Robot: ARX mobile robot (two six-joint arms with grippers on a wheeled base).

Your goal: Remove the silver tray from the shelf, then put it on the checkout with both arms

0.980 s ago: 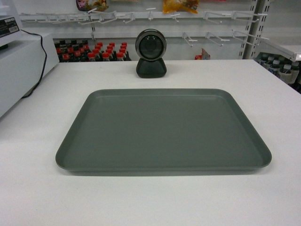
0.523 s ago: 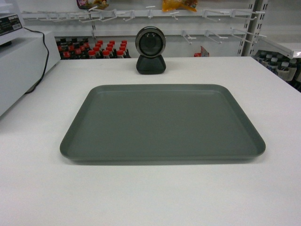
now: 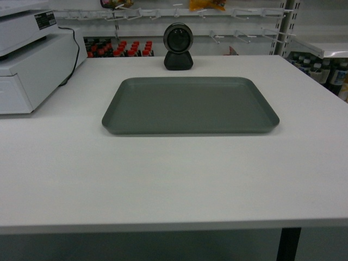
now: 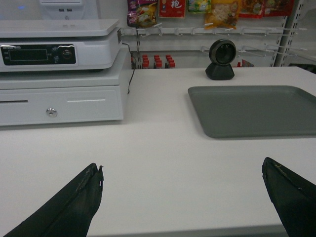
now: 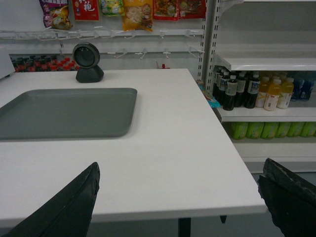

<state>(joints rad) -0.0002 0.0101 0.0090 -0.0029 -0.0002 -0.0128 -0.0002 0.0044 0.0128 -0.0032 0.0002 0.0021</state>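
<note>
The silver tray (image 3: pixel 190 104) lies flat on the white checkout (image 3: pixel 174 179), just in front of the round black lens unit (image 3: pixel 178 45). The tray's left part (image 4: pixel 256 109) shows in the left wrist view and its right part (image 5: pixel 64 112) in the right wrist view. My left gripper (image 4: pixel 182 170) is open and holds nothing, back over the counter's near edge. My right gripper (image 5: pixel 180 168) is also open and holds nothing, near the counter's front right corner. Neither gripper shows in the head view. Both are well short of the tray.
A white cash register with a drawer (image 4: pixel 59 74) stands on the counter's left side, a black cable (image 4: pixel 131 74) behind it. A store shelf with drink bottles (image 5: pixel 256 89) stands to the right. Hooks with snack bags (image 5: pixel 138 15) and red-capped bottles (image 3: pixel 122 48) lie behind the counter.
The head view has pulled back from the counter. The tray looks smaller and farther, and the counter's front edge and a leg now show.
</note>
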